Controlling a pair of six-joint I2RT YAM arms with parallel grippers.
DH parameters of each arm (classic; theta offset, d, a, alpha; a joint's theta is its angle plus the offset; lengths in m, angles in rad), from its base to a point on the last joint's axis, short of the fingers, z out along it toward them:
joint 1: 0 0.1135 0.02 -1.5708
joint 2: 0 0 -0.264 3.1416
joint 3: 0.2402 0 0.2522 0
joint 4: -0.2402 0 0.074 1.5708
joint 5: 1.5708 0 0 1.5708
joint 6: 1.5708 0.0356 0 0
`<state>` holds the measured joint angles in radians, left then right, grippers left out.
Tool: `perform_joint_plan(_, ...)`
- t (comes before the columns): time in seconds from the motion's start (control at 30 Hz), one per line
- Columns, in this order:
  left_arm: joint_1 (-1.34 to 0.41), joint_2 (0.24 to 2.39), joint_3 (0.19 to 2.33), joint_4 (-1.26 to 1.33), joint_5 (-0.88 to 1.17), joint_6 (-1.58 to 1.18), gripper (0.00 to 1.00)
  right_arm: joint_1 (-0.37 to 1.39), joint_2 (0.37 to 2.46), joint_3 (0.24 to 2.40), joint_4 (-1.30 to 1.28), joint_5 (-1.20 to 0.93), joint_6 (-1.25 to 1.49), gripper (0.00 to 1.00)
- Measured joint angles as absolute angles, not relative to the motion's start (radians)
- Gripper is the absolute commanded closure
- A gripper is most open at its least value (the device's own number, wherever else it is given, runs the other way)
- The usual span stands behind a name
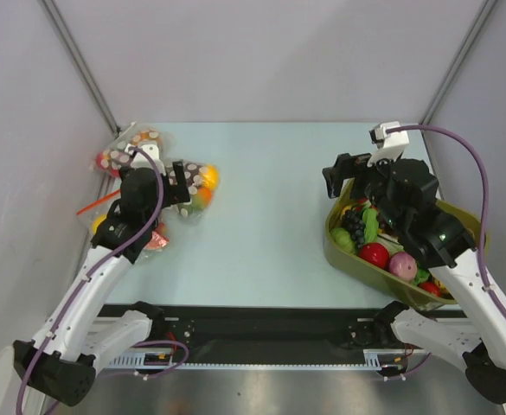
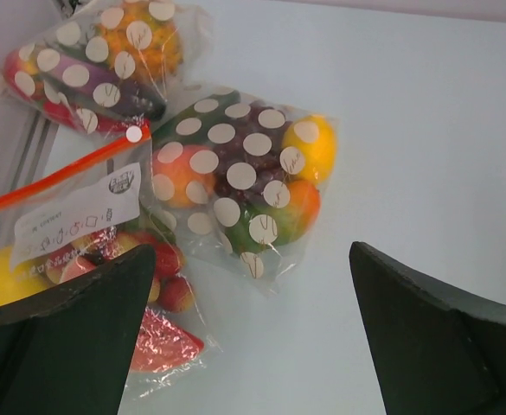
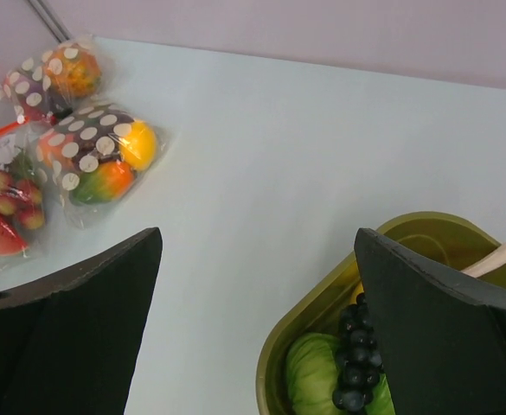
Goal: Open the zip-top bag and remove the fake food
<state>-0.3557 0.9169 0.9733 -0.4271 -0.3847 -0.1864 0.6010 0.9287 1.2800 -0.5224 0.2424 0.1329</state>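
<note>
The zip-top bag [image 2: 235, 177] is a clear pouch with white polka dots, lying flat at the table's left [image 1: 196, 186] and also visible in the right wrist view [image 3: 97, 160]. The fake food sits inside it: a peach [image 2: 182, 177], a dark grape bunch [image 2: 251, 164], a yellow fruit [image 2: 315, 147] and a green piece [image 2: 248, 226]. My left gripper [image 2: 251, 259] hangs open high above the bag's near edge [image 1: 180, 183], holding nothing. Across the table my right gripper [image 3: 257, 238] stands open and empty over the rim of the olive tray [image 1: 339, 173].
A second dotted bag [image 2: 92, 60] with red and orange contents lies at the far left corner. A clear bag with an orange-red strip [image 2: 71, 220] lies beside the left arm. The olive tray [image 1: 332, 246] at the right holds grapes [image 3: 352, 363], a green leaf and red pieces.
</note>
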Motion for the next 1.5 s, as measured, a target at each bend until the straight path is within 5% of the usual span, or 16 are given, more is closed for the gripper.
perform_joint_plan(0.77,-0.309,1.579,1.03,-0.255,-0.461,-0.432,0.03,0.369,0.987,1.126,-0.409,-0.076,0.111,0.0)
perform_joint_plan(0.97,-0.305,1.641,1.039,-0.237,-0.437,-0.434,0.46,0.356,0.981,1.118,-0.406,-0.105,0.111,0.0)
perform_joint_plan(1.1,-0.304,1.646,1.032,-0.216,-0.395,-0.416,1.0,0.353,0.98,1.111,-0.405,-0.123,0.111,0.0)
perform_joint_plan(1.5,-0.4,1.551,0.914,-0.13,-0.149,-0.305,1.0,0.353,1.008,1.11,-0.39,-0.163,0.125,0.0)
